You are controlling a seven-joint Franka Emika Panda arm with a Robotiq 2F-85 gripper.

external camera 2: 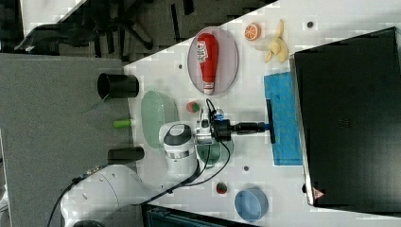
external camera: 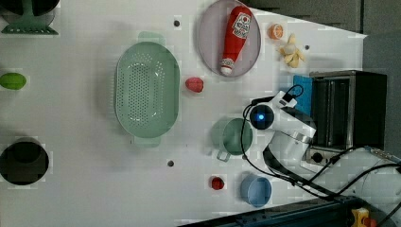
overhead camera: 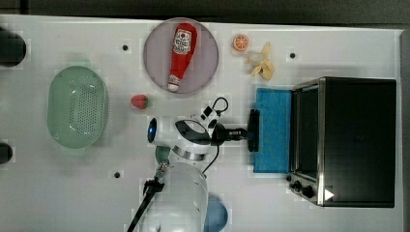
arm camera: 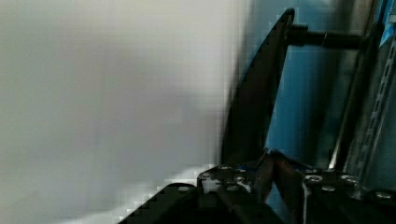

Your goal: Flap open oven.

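**Inspector A:** Taking the top view from its left: a green colander (overhead camera: 77, 112), a strawberry (overhead camera: 139, 101), and a ketchup bottle (overhead camera: 181, 55) lying on a grey plate (overhead camera: 155, 67). All are well apart from the work. Where is the arm?

**Inspector B:** In the middle of the table. The gripper (overhead camera: 247, 133) reaches towards the top view's right and meets the bar handle (overhead camera: 253, 118). In the wrist view the fingers (arm camera: 262, 173) come together near the middle of that dark bar, so I record them as pinched on it, not spread.

**Inspector A:** And the oven?

**Inspector B:** The oven (overhead camera: 358, 140) stands at the top view's right edge of the table. Its blue door (overhead camera: 273, 106) is dropped down in front of the silver frame and looks close to flat. The knobs (overhead camera: 302, 187) sit at the nearer corner of the front.

**Inspector A:** Handling assessment?

**Inspector B:** By its bulk, the body is probably heavy and unlikely to slide under a pull. The door is rigid, hinged at its lower edge and probably glazed, so it should not be left to fall. The bar is stiff, smooth and possibly slippery. It is the proper place to hold, near its middle so the door does not twist.
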